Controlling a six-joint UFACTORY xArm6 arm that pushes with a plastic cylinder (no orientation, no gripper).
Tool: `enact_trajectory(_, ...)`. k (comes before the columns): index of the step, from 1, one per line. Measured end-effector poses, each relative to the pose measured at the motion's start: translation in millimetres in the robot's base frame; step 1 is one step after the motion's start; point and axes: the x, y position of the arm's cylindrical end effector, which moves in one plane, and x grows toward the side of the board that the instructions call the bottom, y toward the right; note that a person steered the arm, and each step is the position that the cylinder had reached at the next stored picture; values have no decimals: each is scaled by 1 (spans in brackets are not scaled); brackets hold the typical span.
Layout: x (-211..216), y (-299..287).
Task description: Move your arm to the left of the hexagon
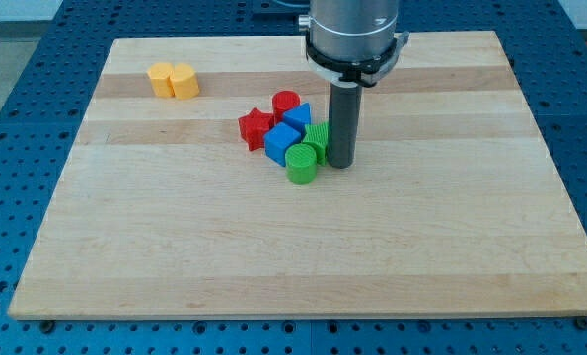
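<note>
My tip (339, 164) rests on the wooden board (273, 256) near its middle, touching or almost touching the right side of a green ridged block (319, 136). A green cylinder (301, 165) stands just to the tip's left. Two blue blocks (282, 142) (297, 117), a red star (256, 128) and a red cylinder (286, 102) are packed in the same cluster, left of the tip. A yellow hexagon (161, 79) sits far off at the view's top left, touching a second yellow block (184, 82) on its right. The tip is well to the right of and below the hexagon.
The arm's silver-and-black wrist (355, 35) hangs over the board's top middle. The board lies on a blue perforated table (17, 148) that shows on all sides.
</note>
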Motion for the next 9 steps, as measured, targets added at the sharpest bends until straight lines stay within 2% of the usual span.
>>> enact_trajectory(1,-11,42)
enact_trajectory(2,-48,49)
enact_trajectory(3,-83,-2)
enact_trajectory(5,-180,-142)
enact_trajectory(6,-208,-217)
enact_trajectory(7,-215,-281)
enact_trajectory(9,-148,-291)
